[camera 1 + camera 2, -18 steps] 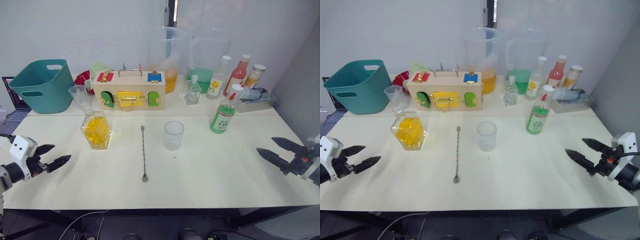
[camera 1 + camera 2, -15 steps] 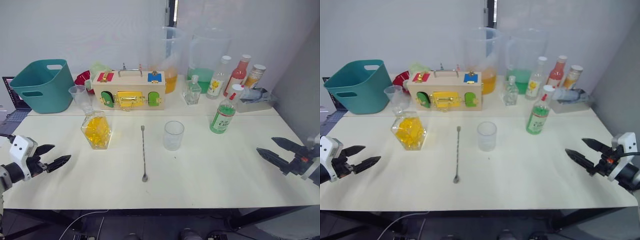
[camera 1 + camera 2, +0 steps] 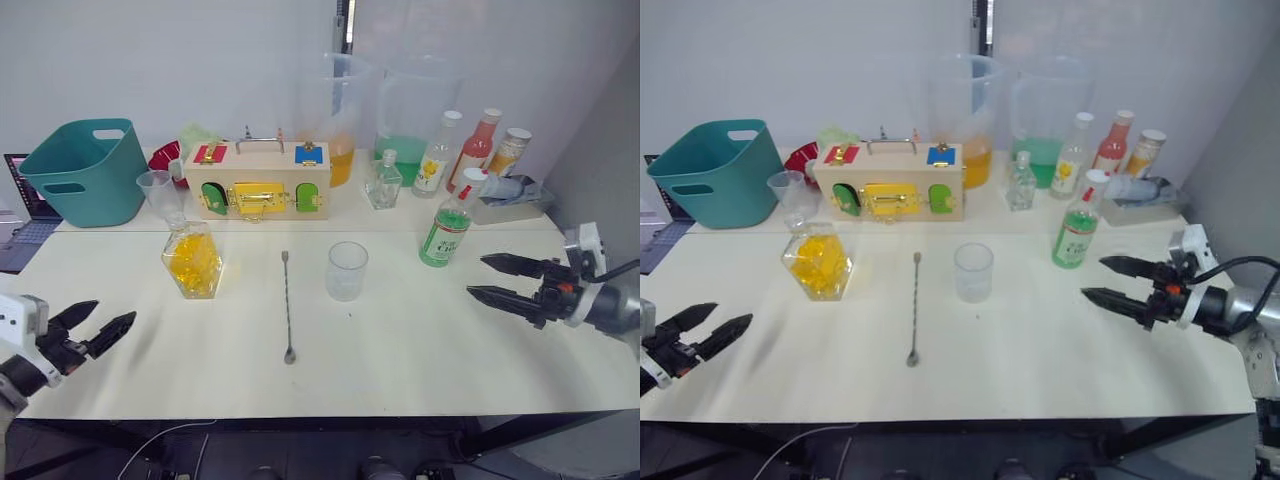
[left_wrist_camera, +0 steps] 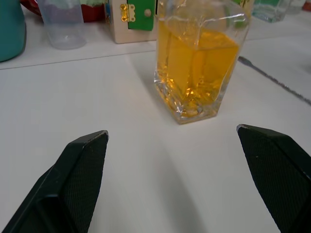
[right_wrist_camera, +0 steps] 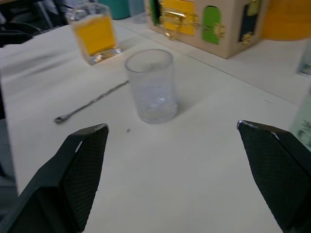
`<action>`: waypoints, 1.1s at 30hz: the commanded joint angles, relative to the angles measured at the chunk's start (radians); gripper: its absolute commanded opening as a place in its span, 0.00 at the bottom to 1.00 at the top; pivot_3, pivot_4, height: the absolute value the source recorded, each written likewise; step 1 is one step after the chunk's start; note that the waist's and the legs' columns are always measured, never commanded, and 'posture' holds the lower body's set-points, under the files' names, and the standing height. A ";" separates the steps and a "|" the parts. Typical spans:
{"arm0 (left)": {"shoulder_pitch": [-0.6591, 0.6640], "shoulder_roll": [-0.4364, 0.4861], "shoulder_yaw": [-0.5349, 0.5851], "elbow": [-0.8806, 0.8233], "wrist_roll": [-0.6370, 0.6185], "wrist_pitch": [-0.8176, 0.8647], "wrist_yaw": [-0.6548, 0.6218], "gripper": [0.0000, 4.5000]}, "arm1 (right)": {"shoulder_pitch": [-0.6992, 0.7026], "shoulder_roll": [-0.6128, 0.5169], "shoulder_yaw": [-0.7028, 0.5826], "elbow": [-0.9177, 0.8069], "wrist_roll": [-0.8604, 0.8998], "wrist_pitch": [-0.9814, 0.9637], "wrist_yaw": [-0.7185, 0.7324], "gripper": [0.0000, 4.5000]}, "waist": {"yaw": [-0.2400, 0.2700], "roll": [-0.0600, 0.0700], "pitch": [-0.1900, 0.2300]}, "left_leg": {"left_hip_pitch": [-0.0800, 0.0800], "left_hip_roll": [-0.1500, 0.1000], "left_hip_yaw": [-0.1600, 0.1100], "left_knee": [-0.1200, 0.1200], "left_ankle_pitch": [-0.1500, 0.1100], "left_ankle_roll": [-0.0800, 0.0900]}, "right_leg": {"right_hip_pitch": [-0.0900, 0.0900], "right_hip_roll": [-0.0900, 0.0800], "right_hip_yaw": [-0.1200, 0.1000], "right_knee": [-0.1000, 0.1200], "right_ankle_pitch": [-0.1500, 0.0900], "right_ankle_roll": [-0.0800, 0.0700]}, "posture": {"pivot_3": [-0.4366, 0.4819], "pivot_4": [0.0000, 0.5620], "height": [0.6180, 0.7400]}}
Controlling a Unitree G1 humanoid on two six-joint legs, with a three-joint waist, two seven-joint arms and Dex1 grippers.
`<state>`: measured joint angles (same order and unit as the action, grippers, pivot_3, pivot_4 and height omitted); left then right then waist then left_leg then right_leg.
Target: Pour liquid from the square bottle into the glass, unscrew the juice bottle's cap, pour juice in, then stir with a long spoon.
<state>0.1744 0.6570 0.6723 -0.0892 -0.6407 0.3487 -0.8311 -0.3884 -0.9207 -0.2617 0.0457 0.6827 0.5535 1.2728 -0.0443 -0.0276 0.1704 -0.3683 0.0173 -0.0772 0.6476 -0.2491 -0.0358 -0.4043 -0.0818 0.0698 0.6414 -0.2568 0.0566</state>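
The left pincer (image 3: 98, 331) hangs low at the near left edge of the counter (image 3: 400, 340), its two black fingers spread wide with nothing between them; its wrist view looks straight at the square bottle (image 4: 199, 58), which stands upright ahead of it, apart from the fingers and well filled with yellow liquid (image 4: 194, 68). The right pincer (image 3: 493, 279) reaches in over the right side of the counter, fingers likewise parted and empty, pointing toward the glass (image 3: 347, 271), which stands near the middle of the counter and looks empty. Between the square bottle and the glass lies the long spoon (image 3: 287, 305), flat on the counter, its bowl toward the near edge. The juice bottle (image 3: 446, 226) stands upright to the right of the glass and behind the right pincer's fingertips, its white cap (image 3: 473, 178) on and pale green juice inside. Farther back a wooden box (image 3: 259, 181), a teal tub (image 3: 82, 170), a measuring cup (image 3: 158, 191), two large jugs and several other bottles line the rear of the counter. Judging by this, no step of the task is done: the pour from the square bottle, the uncapping, the juice pour and the stirring all remain, and the left arm seems to be lining up for the first grasp.
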 commanded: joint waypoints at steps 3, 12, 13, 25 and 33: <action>0.123 -0.194 -0.021 -0.289 0.005 -0.048 0.176 1.00 | -0.112 0.001 0.052 -0.080 0.064 0.077 0.053 1.00 | 0.003 0.000 0.000 | 0.000 0.000 0.000 0.000 0.000 0.000 | 0.000 0.000 0.000 -0.001 0.000 0.000 | 0.48 0.27 1.00; 0.084 -0.341 -0.172 -0.366 0.149 -0.122 0.372 1.00 | -0.124 0.023 0.056 -0.187 0.112 0.131 0.031 1.00 | 0.033 -0.001 0.000 | -0.001 -0.001 0.000 0.004 0.000 0.000 | 0.001 0.000 -0.001 -0.001 0.000 0.000 | 0.48 0.27 1.00; 0.065 -0.342 -0.192 -0.361 0.170 -0.120 0.393 1.00 | -0.116 0.024 0.052 -0.198 0.115 0.132 0.024 1.00 | 0.032 -0.001 0.000 | -0.001 -0.001 -0.001 0.004 0.000 0.000 | 0.001 0.000 -0.001 -0.001 0.000 0.000 | 0.48 0.27 1.00; -0.265 -0.297 -0.311 -0.143 0.266 -0.075 0.503 1.00 | 0.072 0.027 -0.058 -0.361 0.173 0.149 -0.080 1.00 | 0.026 -0.001 0.000 | -0.002 -0.001 -0.001 0.004 0.000 0.000 | 0.000 0.001 -0.001 0.000 0.000 0.000 | 0.48 0.27 1.00; -0.395 -0.278 -0.344 0.002 0.306 -0.093 0.512 1.00 | 0.127 0.029 -0.088 -0.391 0.184 0.140 -0.122 1.00 | 0.031 -0.001 0.000 | -0.002 -0.001 -0.001 0.005 0.000 0.000 | 0.001 0.001 -0.001 0.000 0.000 0.000 | 0.48 0.27 1.00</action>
<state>-0.1992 0.3635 0.3291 -0.0862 -0.3406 0.2679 -0.3232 -0.2575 -0.8846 -0.3096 -0.3184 0.8470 0.7067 1.1561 -0.0136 -0.0286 0.1706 -0.3709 0.0159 -0.0783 0.6528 -0.2492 -0.0358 -0.4035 -0.0807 0.0690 0.6410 -0.2564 0.0571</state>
